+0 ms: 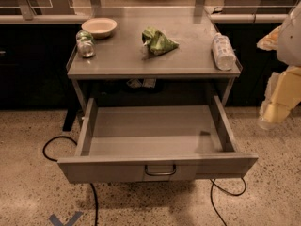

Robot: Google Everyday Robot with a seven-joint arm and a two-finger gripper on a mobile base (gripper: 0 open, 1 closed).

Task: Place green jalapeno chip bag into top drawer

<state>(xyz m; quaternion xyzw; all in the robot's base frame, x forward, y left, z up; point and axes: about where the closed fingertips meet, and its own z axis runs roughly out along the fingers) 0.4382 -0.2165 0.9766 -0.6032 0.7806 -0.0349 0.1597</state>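
Status: drawer [155,135] stands pulled open. The bag [159,41] lies on the bench [122,55], not yet grasped — pick and drop remain. The gripper [273,114] hangs far right, beside the drawer — jaws' opening: fully open.

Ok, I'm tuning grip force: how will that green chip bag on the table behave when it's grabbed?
The green jalapeno chip bag looks crumpled and slumped, so it is probably floppy and light, deforming under squeeze. Its glossy foil may slip. The tool hangs right of the table, beside the open top drawer.
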